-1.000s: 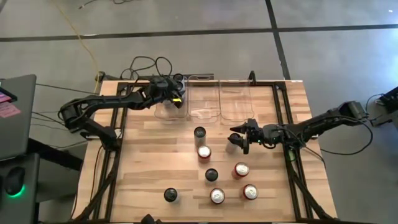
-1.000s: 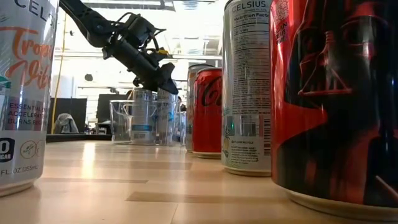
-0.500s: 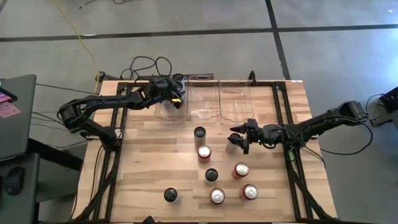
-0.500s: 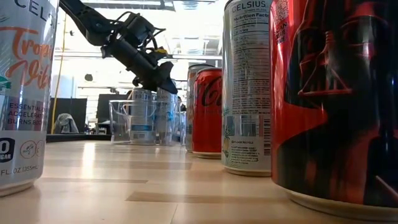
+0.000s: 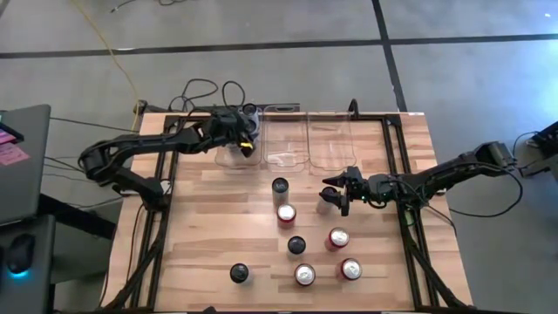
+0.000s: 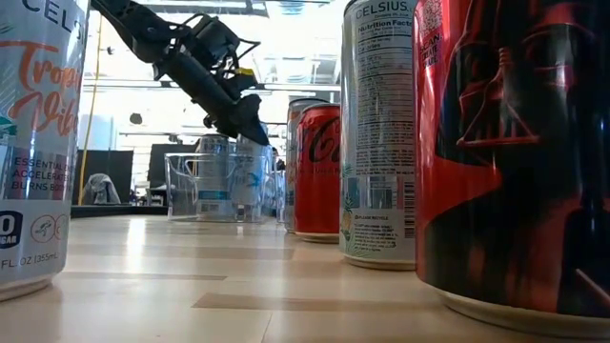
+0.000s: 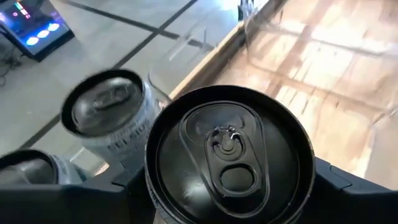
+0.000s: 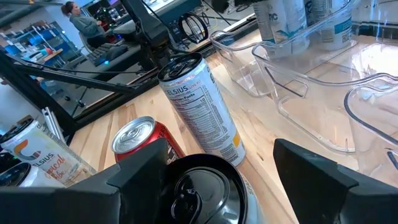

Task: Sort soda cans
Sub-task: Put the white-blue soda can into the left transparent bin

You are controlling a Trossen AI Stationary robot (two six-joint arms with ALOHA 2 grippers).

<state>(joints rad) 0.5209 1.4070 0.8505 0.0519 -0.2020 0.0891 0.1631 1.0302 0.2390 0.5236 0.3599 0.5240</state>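
My left gripper (image 5: 248, 139) reaches over the leftmost clear bin (image 5: 228, 160) at the table's far side and is shut on a dark-topped silver can (image 7: 229, 158). Two more silver cans (image 7: 109, 115) stand in that bin. Near the table's middle, my right gripper (image 5: 330, 194) is open. A dark-topped can (image 8: 202, 186) stands low between its fingers, with a gap showing on one side. Loose on the table are several cans, some dark-topped (image 5: 280, 185) and some red (image 5: 337, 237). My left gripper pinches the can's upper wall, just under the rim (image 7: 150, 186), between its two fingers (image 7: 102, 200), one on each side. The fingers slant down from the table's left. The can is upright, its lower part inside the bin (image 6: 250, 181). Whether its base rests there, I cannot tell.
Two more clear bins (image 5: 283, 144) (image 5: 330, 144) stand beside the left one along the far edge. A black frame (image 5: 392, 174) runs around the table. The loose cans cluster in the middle and near part, and bare wood shows at the near left.
My left gripper has tipped a little and shifted slightly over the left bin, with the can still between its fingers.
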